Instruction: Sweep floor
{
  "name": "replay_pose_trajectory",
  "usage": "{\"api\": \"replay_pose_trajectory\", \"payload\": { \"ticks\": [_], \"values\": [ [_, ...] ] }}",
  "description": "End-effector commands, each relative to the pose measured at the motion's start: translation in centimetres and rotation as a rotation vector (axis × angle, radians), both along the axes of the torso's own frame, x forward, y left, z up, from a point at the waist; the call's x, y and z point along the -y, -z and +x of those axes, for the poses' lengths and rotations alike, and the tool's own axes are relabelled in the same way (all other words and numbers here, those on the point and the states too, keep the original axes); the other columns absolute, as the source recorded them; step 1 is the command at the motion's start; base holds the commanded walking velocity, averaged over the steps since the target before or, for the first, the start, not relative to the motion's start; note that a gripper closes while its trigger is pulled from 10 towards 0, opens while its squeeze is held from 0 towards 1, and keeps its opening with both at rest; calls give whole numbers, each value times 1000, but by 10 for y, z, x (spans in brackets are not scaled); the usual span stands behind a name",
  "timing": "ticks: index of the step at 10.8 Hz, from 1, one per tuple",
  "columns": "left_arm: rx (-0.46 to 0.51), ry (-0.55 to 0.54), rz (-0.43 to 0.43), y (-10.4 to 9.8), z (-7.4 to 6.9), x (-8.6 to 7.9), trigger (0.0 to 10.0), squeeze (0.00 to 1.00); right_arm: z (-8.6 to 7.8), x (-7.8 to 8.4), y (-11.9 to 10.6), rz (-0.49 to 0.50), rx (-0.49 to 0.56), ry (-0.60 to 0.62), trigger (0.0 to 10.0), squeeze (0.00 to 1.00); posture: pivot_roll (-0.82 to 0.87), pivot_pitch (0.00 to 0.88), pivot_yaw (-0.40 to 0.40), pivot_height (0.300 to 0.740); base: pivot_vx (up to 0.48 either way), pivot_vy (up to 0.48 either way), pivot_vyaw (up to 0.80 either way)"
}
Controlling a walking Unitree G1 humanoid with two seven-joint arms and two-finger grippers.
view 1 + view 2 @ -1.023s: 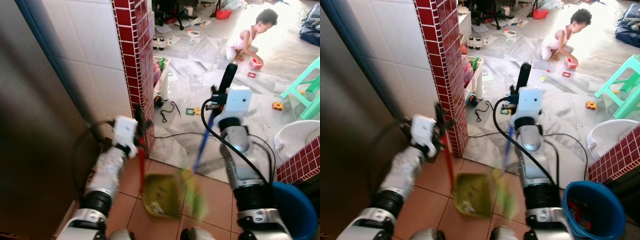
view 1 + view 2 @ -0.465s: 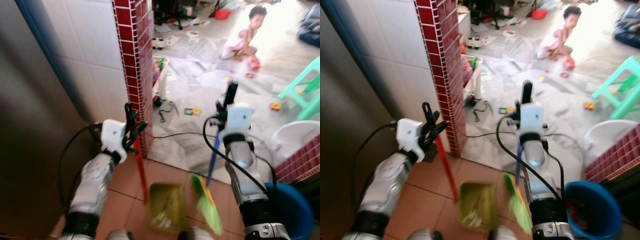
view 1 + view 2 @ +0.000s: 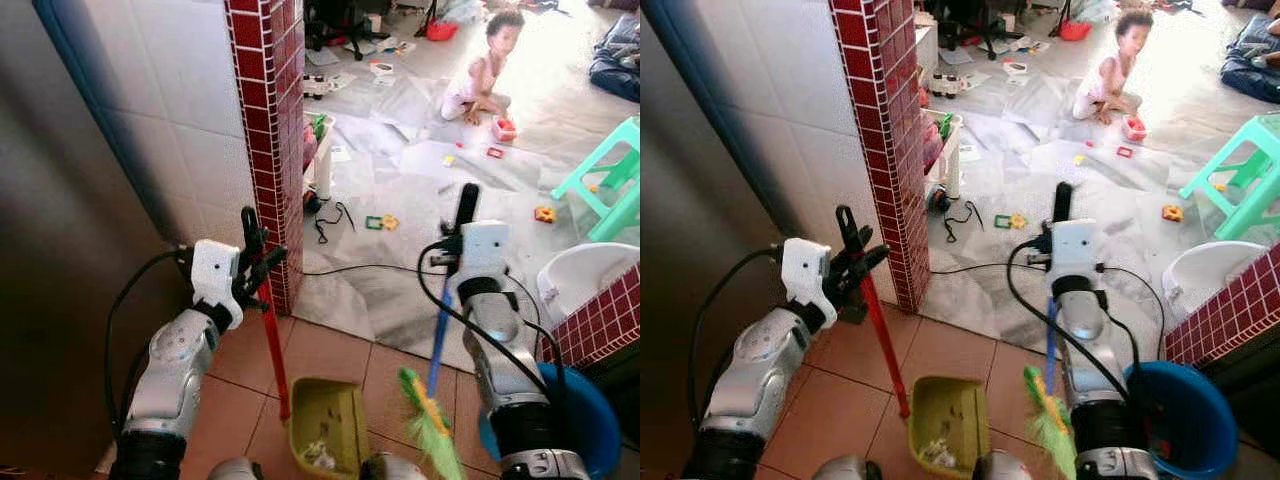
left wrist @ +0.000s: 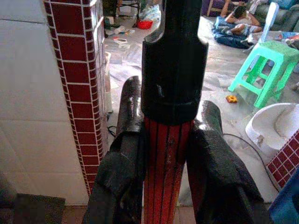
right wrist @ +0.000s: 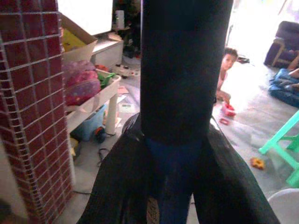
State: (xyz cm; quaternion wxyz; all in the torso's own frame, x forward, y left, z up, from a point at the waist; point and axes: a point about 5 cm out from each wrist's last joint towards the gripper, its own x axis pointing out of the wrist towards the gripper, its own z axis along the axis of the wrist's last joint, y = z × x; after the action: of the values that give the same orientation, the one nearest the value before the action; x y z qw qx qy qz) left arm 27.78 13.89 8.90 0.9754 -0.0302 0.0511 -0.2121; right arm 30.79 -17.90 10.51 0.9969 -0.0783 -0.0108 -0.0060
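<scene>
Since a moment ago I've lowered the right gripper [image 3: 463, 222], clamped on the broom [image 3: 432, 405], toward the dustpan [image 3: 325, 438] held by my left gripper [image 3: 254, 262], ready to sweep

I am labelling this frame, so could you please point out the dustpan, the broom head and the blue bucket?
dustpan [image 3: 325, 425], left eye view, inside of the green pan.
broom head [image 3: 432, 432], left eye view, middle of the green bristles.
blue bucket [image 3: 1200, 415], right eye view, inner wall.
</scene>
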Motion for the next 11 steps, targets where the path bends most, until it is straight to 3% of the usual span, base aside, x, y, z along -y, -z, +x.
{"api": "replay_pose_trajectory", "payload": {
  "ticks": [1,4,7,11],
  "values": [
    [30,-1,-5,-9,-2,-3,10000,0,0,-7,-8,18,21,-35,10000,0,-32,0,47,740,0,0,0],
    [1,6,-26,-8,-8,-5,10000,0,-12,-14,-15,31,44,-93,10000,0,-45,0,50,740,0,0,0],
    [19,-28,-57,-13,-10,-3,10000,0,-15,-17,-6,124,66,127,10000,0,-28,0,27,740,0,0,-710],
    [18,39,-77,-16,-9,11,10000,0,-13,-16,-5,82,46,67,10000,0,-59,0,19,740,0,0,0]
  ]
}}
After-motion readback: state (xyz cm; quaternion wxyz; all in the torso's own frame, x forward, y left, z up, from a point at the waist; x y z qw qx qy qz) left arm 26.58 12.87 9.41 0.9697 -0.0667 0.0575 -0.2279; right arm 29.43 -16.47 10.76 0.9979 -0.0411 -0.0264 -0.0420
